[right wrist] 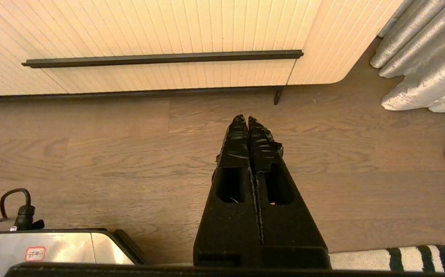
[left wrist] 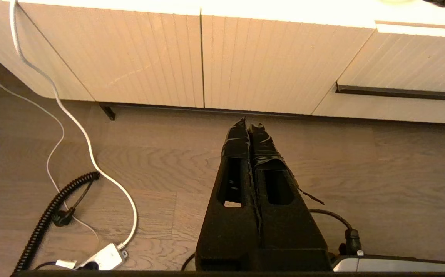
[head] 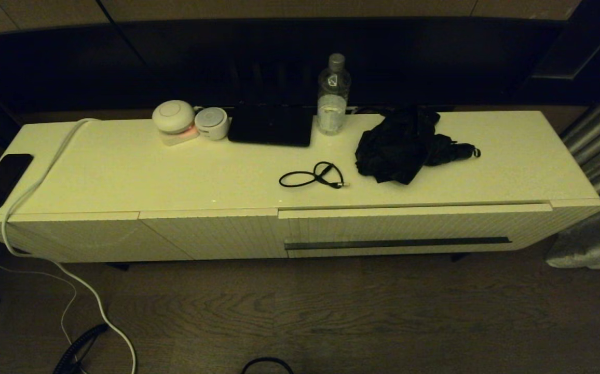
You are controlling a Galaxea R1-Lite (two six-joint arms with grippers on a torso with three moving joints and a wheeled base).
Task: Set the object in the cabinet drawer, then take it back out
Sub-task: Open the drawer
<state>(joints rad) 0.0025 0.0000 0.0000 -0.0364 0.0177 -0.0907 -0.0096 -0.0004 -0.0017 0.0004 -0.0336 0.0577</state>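
Before the first move: I have both arms parked low in front of a long cream-white cabinet [head: 123, 171], neither in the head view, and the task has, by my reading, not begun. The left gripper [left wrist: 248, 124] hangs over the wooden floor [left wrist: 361, 173] short of the handle-less ribbed panels [left wrist: 168, 57], its taped fingers pressed together on nothing; the right gripper [right wrist: 246, 120] is likewise clenched and empty, hovering above the floor just before the cabinet drawer [head: 414, 228]. That drawer sits at the right of the cabinet front, pushed in, its long dark handle strip [right wrist: 161, 59] running across the ribbed face directly ahead of the right gripper. Which object is meant I cannot tell; on the cabinet top lie a small looped black cable [head: 313, 176] near the front edge above the drawer, a folded black umbrella [head: 406, 143] to its right, a clear water bottle [head: 333, 96] and a black tablet-like slab [head: 271, 124] at the far edge, two round white devices [head: 188, 122] further left, and a dark phone [head: 1, 179] at the far left corner on a white cord [head: 40, 176]. I judge the next move belongs to the right arm: spread its fingers, rise to the handle strip and pull the drawer out squarely, so the top's contents stay undisturbed.
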